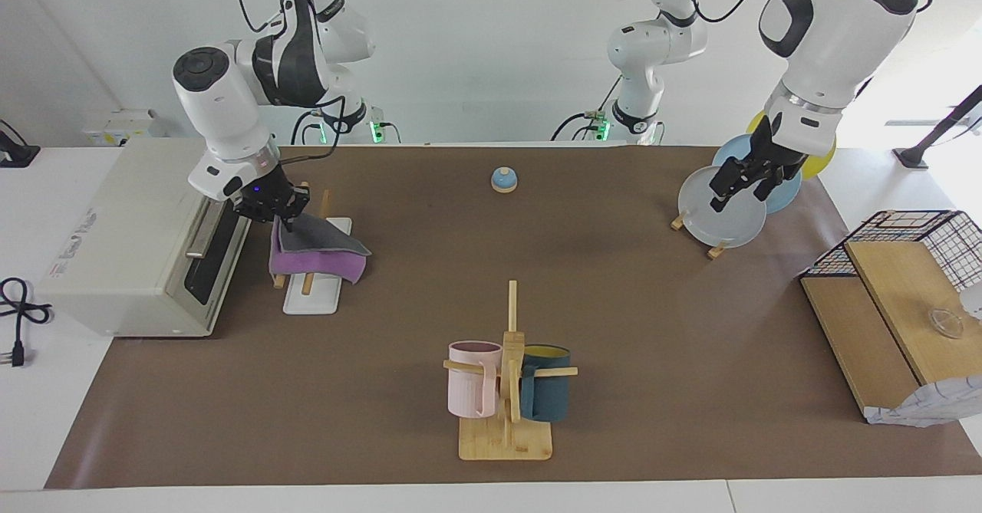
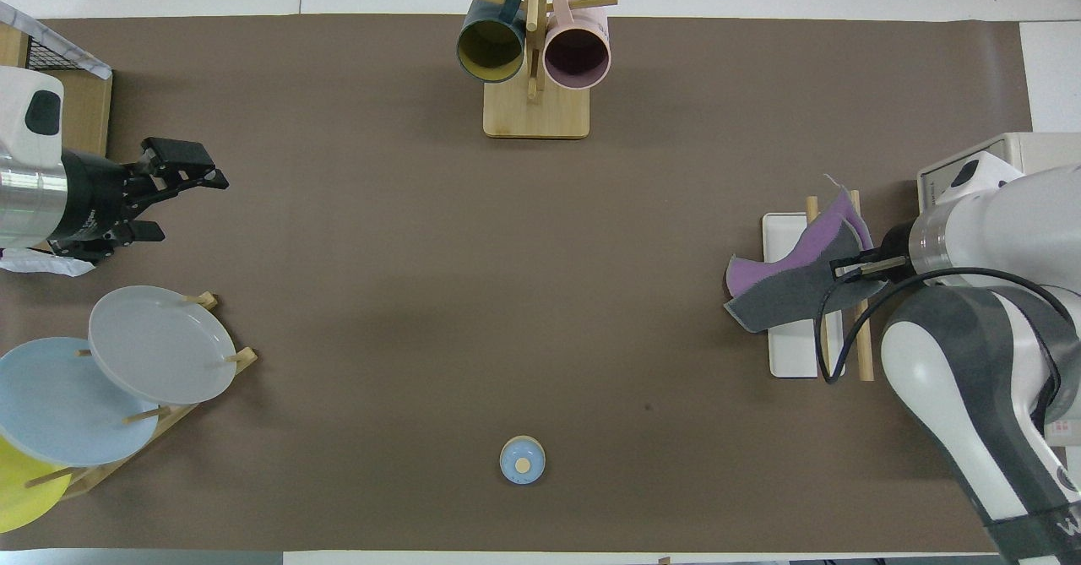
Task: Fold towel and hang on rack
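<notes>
The towel (image 1: 318,256), purple on one face and dark grey on the other, is draped over the rack's two light-wood rods (image 1: 307,283) above the white base (image 1: 311,302). The grey face lies on top and a purple fold hangs toward the table's middle. My right gripper (image 1: 285,220) is near the middle of the rack's length, shut on the towel's edge. In the overhead view the towel (image 2: 790,282) covers part of the rack (image 2: 790,354), with my right gripper (image 2: 853,265) at its edge. My left gripper (image 1: 740,193) waits open and empty in the air beside the plate stand; it also shows in the overhead view (image 2: 181,202).
A white oven-like appliance (image 1: 130,237) stands close beside the rack at the right arm's end. A bamboo stand with pink and teal mugs (image 1: 506,390), a small blue bell (image 1: 504,180), a plate stand (image 1: 725,214) and a wire basket with wooden boards (image 1: 905,283) are also on the table.
</notes>
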Controlling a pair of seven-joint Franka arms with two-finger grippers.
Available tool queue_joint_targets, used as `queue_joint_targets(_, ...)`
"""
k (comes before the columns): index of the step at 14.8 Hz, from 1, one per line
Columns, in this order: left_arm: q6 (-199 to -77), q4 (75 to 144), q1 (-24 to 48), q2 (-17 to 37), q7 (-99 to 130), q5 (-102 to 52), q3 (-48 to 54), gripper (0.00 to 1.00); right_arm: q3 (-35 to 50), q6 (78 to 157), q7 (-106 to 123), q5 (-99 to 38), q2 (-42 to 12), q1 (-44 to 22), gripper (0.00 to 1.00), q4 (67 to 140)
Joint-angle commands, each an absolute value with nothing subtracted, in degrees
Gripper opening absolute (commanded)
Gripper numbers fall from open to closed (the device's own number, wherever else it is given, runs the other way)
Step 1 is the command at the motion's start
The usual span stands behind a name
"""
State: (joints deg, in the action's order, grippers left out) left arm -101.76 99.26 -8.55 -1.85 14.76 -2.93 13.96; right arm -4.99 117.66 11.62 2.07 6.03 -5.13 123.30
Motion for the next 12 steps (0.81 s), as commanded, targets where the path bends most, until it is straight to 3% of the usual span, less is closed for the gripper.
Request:
queue_joint_targets(1,-96.16,93.43,-5.29,1.84,7.76,0.87,11.53,1.00,-4.31,118.65,13.18,3.34,7.47,-3.08,0.00,125.24)
queue_joint_targets(3,-92.83,93.34,0.67,1.41,6.07,0.70,5.13,1.00,-4.39,118.83,13.10,3.34,7.47,-2.64,0.00,126.03)
queue_joint_targets(7,-91.14,95.62,1.76,0.09,5.71,0.09,4.13,1.00,-4.31,119.97,13.80,3.34,7.56,-0.70,0.00,128.05)
queue_joint_targets(11,-88.87,89.41,2.72,2.80,6.24,-1.23,3.60,1.00,-4.22,119.97,13.18,3.34,7.47,-0.79,0.00,127.97)
queue_joint_targets(12,-87.29,87.73,2.90,2.99,6.24,-1.32,3.69,1.00,-4.22,119.88,13.18,3.34,7.38,-0.88,0.19,127.71)
